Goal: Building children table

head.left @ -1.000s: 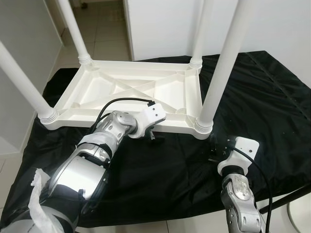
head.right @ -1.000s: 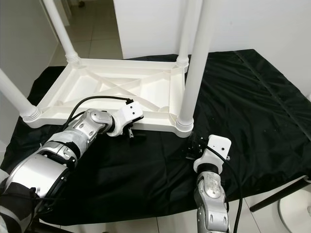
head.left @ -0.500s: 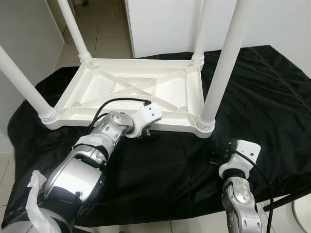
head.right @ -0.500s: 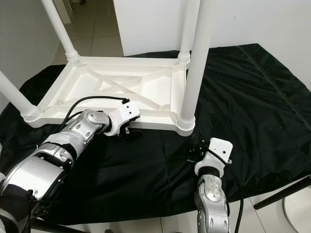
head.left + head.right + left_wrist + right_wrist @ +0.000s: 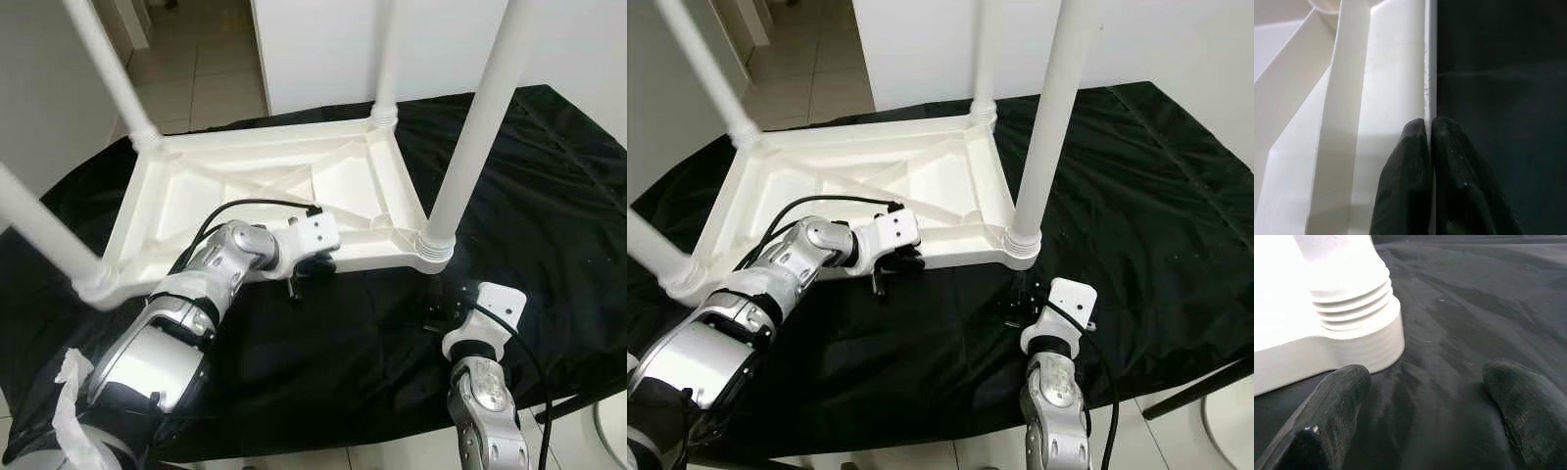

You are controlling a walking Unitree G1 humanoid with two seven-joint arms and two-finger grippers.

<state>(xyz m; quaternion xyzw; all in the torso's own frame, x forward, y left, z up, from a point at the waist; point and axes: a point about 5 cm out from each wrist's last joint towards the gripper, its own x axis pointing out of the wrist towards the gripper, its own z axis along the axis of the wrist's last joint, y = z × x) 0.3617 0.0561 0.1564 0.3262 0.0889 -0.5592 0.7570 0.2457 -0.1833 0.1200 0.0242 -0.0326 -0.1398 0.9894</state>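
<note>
Since the earlier frame the upturned table has been swung round on the black cloth. Its near rim is pinched by the left gripper, giving leverage; the right gripper is held wide open by the corner leg.

Both head eyes look forward and down, sharing the upturned white plastic children's table on black cloth. The left wrist camera sits tight against its rim; the right wrist camera looks low across the cloth at one leg socket.
</note>
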